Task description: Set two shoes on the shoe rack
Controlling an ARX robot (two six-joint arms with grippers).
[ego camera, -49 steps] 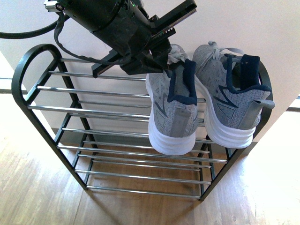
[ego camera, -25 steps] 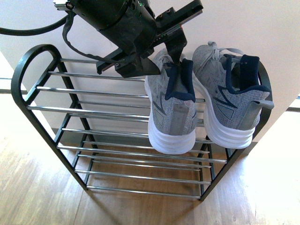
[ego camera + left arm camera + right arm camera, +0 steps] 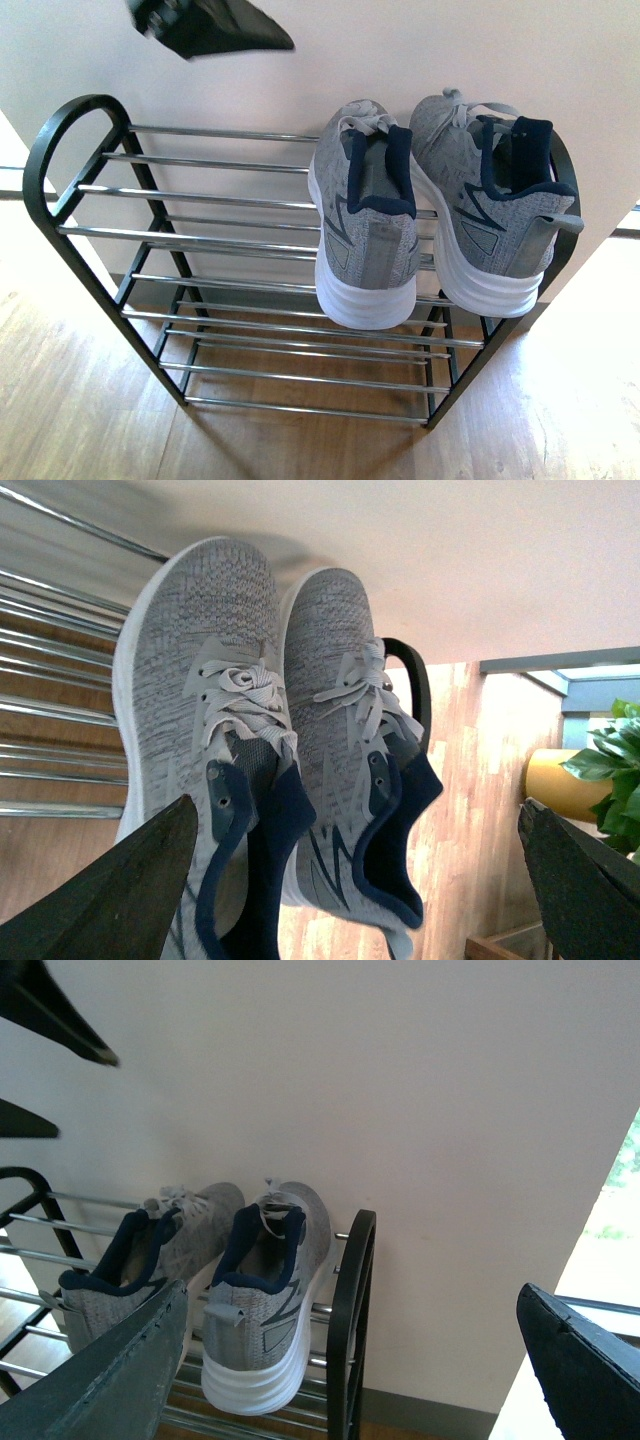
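At the right end of the shoe rack (image 3: 88,101), up on its top tier, you've got both grey shoes side by side, toes to the wall (image 3: 450,50), heels overhanging the rack's front. Inner shoe (image 3: 365,235) sits toward the rack's middle, outer shoe (image 3: 490,215) against its right frame. Above them your left claw (image 3: 357,802) is spread wide, clear of both. Right claw (image 3: 350,1290), off the rack's right end, is spread too. Wooden floor (image 3: 80,400) beneath the rack.
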